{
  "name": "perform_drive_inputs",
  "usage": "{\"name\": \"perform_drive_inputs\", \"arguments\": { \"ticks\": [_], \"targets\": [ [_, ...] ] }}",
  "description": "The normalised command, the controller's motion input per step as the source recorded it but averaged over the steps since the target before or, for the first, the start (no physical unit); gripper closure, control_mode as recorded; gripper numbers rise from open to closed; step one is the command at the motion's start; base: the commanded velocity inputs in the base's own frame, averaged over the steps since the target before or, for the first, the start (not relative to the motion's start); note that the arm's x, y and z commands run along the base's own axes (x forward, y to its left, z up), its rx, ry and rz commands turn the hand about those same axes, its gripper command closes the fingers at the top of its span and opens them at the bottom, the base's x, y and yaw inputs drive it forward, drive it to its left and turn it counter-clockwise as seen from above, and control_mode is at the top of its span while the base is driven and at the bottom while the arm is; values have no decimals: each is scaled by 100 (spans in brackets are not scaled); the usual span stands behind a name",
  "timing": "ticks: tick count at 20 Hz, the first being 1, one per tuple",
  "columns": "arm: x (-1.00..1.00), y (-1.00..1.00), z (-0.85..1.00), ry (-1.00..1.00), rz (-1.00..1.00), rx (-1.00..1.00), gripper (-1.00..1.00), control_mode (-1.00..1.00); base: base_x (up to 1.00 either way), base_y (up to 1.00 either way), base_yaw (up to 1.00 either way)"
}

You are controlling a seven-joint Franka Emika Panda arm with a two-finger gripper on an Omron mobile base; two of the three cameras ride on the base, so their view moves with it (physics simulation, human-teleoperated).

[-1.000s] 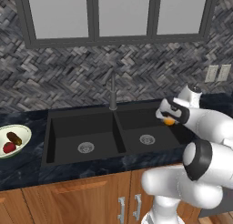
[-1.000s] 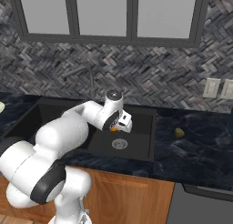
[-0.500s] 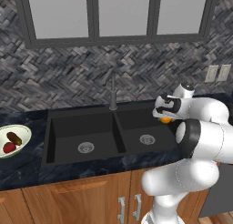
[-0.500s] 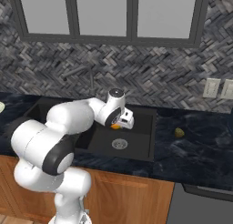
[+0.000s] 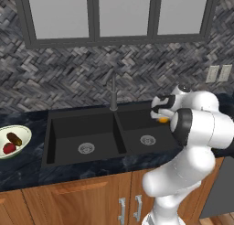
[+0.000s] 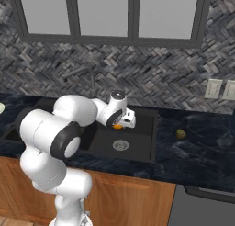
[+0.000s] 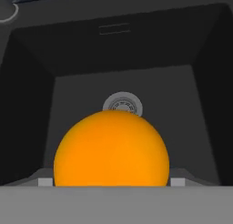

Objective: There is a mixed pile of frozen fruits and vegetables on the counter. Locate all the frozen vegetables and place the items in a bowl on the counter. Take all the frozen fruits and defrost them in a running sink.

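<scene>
- Orange is what we see first: our claw point(image 5: 161, 115) is closed around the orange ball point(image 5: 163, 120), with one finger on each side of it.
- From the hand view, the orange ball point(image 7: 112, 149) sits big and round between our two finger tips, and the round metal drain point(image 7: 122, 104) of the basin shows just past its top.
- We hold the ball up in the air over the right basin of the black sink point(image 5: 91, 137). It does not touch the bottom.
- Our white arm point(image 5: 196, 123) rises beside the sink, bends at a big dark joint, and reaches sideways so the hand is over the basin, about midway between its left and right sides.
- In the right base view, our arm point(image 6: 73, 117) stretches from the left across the sink, and the claw point(image 6: 120, 124) with the orange ball point(image 6: 117, 126) hangs above the drain point(image 6: 120, 145).
- We see the tall dark faucet point(image 5: 113, 92) standing behind the wall between the two basins. We cannot see any water coming out of it.
- We see the pale bowl point(image 5: 23, 138) on the dark counter point(image 5: 27, 167), left of the sink. A small red round item point(image 5: 9, 148) and a dark brown oblong item point(image 5: 14, 139) lie inside it, just beside each other.
- We see a small yellowish-olive lump point(image 6: 181, 133) lying alone on the counter to the right of the sink, well apart from our claw.
</scene>
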Motion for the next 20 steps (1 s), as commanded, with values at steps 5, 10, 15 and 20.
{"name": "perform_drive_inputs", "arguments": {
  "ticks": [5, 10, 15, 20],
  "targets": [
    [19, 0, -21, -2, 6, -3, 100, -100, 0, 0, 0],
    [17, 0, -17, 0, 2, -7, 100, -100, 0, 0, 0],
    [17, 0, -23, 0, 4, -5, 100, -100, 0, 0, 0],
    [12, 0, -31, 0, 5, -3, 100, -100, 0, 0, 0]
  ]
}}
